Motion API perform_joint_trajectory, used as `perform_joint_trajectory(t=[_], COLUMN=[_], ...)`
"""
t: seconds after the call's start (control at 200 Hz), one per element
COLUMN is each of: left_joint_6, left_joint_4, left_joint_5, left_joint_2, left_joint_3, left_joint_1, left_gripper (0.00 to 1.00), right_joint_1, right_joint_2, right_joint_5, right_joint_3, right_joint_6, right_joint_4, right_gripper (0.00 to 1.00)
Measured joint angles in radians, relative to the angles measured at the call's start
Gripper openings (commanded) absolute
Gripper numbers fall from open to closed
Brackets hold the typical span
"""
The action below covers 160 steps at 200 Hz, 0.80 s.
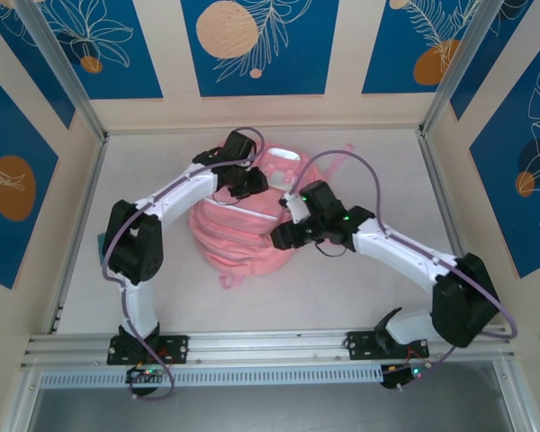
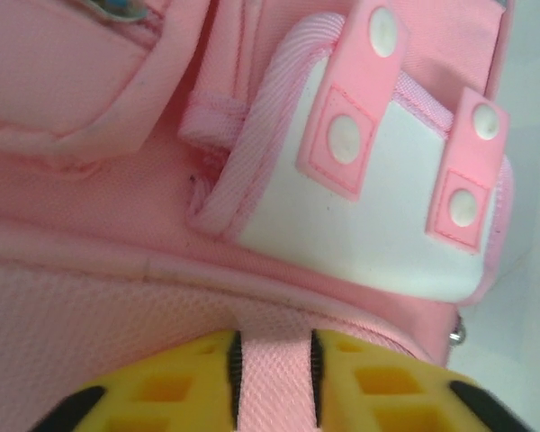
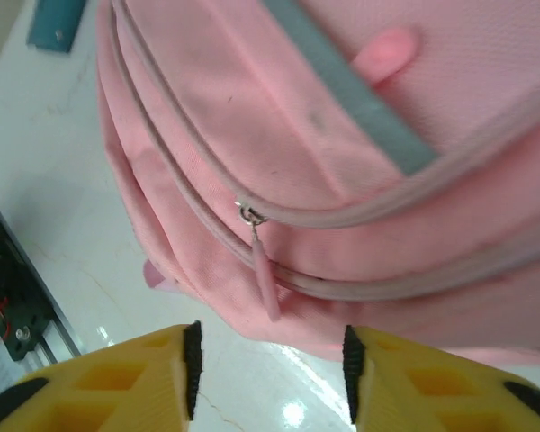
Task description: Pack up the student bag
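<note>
Left pincer [image 2: 272,378] stands narrowly parted close over the pink student bag [image 1: 238,236] — mesh shows in its gap. Right pincer [image 3: 270,373] gapes wider, holding nothing, just below a zip pull [image 3: 266,274] — the bag lies mid-table [image 1: 360,288].

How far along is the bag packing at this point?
Done: nothing visibly packed; the large soft pink fabric backpack lies on the table, its front zips looking closed. In hand: the right gripper is open just before a pink zip pull; the left gripper is at the bag's far end. Remaining: a flat teal item lies outside it.
</note>
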Motion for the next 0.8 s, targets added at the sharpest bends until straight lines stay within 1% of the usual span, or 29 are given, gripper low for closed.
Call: perform_joint_trajectory(t=[0.025,0.15,0.275,0.345,0.435,0.555,0.735,0.8], left_joint_6=[0.004,0.011,0.019,0.021,0.014,-0.017,-0.103,-0.132], left_joint_4=[-0.001,-0.013,-0.037,-0.063,-0.09,-0.123,-0.134,-0.132], left_joint_5=[0.0,-0.012,-0.055,-0.095,-0.163,-0.244,-0.315,-0.332], left_joint_2=[-0.014,-0.117,-0.227,-0.283,-0.345,-0.394,-0.4,-0.393], left_joint_3=[-0.008,-0.066,-0.124,-0.158,-0.206,-0.273,-0.351,-0.354], left_joint_1=[0.0,0.0,-0.015,-0.034,-0.089,-0.201,-0.34,-0.372], left_gripper=[0.42,0.5,0.55,0.57,0.61,0.62,0.63,0.59], right_joint_1=[-0.013,-0.077,-0.112,-0.119,-0.13,-0.143,-0.163,-0.174], right_joint_2=[-0.024,-0.106,-0.122,-0.122,-0.123,-0.124,-0.124,-0.124], right_joint_5=[-0.004,-0.026,-0.039,-0.035,-0.021,0.021,0.094,0.108], right_joint_3=[-0.01,-0.034,-0.034,-0.032,-0.032,-0.031,-0.031,-0.031], right_joint_6=[0.023,0.098,0.148,0.172,0.199,0.229,0.268,0.282], right_joint_4=[0.003,0.01,0.003,-0.014,-0.035,-0.046,-0.073,-0.083], right_gripper=[0.61,0.72,0.83,0.88,0.93,0.97,1.0,0.99])
